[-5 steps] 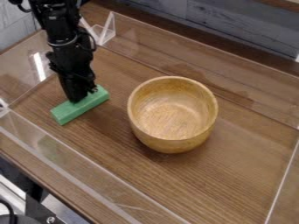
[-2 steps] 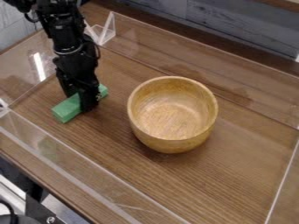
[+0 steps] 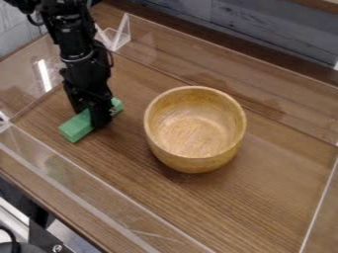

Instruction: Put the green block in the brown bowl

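Observation:
The green block lies flat on the wooden table at the left, its long side running diagonally. My gripper points straight down over the block's middle. One black finger stands on each long side, and both appear to press against the block. The block still rests on the table. The brown bowl stands upright and empty to the right of the block, a short gap away from the gripper.
Clear acrylic walls ring the table, with a clear bracket at the back behind the arm. Bare wood stretches in front of the bowl and behind it. The table's front-left edge drops off to dark equipment.
The fingers were shut together over the block a second ago. They have since spread, come down astride it and drawn in against its sides. The block has shifted slightly; the bowl has not moved.

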Available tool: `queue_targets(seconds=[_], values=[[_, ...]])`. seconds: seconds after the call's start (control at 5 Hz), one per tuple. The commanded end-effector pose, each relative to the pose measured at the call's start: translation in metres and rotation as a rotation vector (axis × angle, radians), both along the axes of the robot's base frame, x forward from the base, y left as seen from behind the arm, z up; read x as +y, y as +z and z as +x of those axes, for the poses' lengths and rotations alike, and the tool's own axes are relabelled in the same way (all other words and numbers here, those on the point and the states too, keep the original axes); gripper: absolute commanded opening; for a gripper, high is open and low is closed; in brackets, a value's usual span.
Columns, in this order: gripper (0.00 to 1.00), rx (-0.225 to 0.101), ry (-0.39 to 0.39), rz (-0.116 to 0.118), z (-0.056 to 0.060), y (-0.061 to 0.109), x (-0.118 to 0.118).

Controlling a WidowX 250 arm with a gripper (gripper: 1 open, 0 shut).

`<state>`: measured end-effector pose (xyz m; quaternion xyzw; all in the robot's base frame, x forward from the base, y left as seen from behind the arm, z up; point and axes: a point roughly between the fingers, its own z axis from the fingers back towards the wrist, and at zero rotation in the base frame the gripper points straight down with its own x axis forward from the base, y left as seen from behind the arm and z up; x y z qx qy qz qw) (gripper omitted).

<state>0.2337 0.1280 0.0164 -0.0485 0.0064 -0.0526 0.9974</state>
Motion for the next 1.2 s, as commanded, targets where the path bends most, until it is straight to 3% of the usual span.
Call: queue_targets(seconds=[0.0,1.0], values=[[0.00,-0.015,0.005,0.005,0.003,0.010,-0.003],[0.00,-0.003,0.037,0.000,0.005,0.027,-0.009]])
